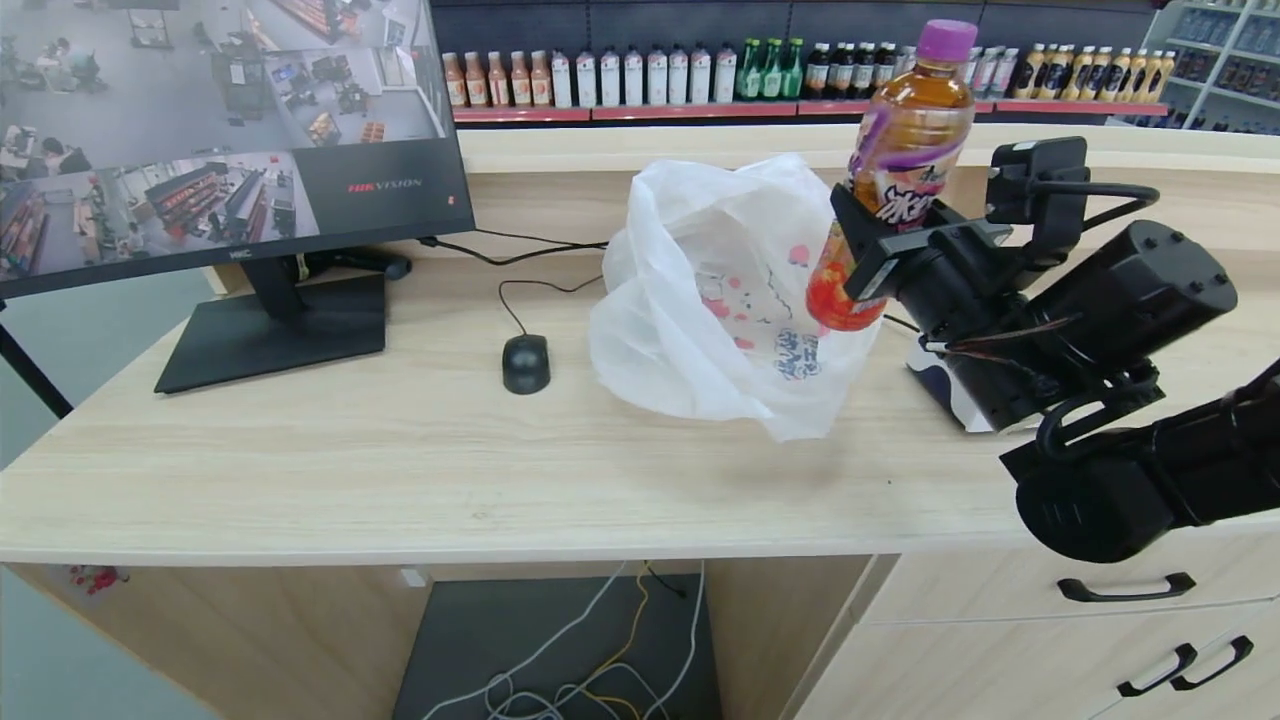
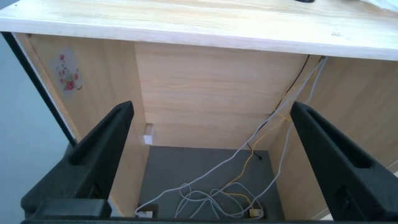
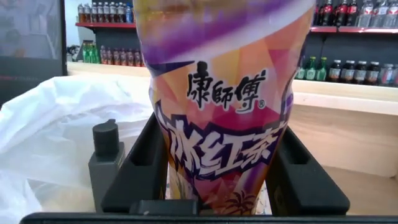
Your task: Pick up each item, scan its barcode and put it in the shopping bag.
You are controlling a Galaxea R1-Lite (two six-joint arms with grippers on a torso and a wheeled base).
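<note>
Right gripper (image 1: 893,247) fingers clamp the tea bottle (image 1: 912,130) upright beside the shopping bag (image 1: 700,290); bagging remains. Left gripper (image 2: 211,124) fingers stand apart in front of the bench (image 1: 350,450).

Left of bag (image 1: 700,300), on counter (image 1: 300,470): mouse (image 1: 526,363), then monitor (image 1: 220,130). Right of bag: bottle (image 1: 900,160) aloft, just beside; carton (image 1: 945,395) on counter.

I get bright, even overhead light on the bench (image 1: 330,450), with just a soft shadow under the shopping bag (image 1: 700,300) at centre frame. Its white plastic nearly washes out. The bottle (image 1: 905,150), upper right, glows amber. The kneehole (image 1: 560,640) below sits in shade.
</note>
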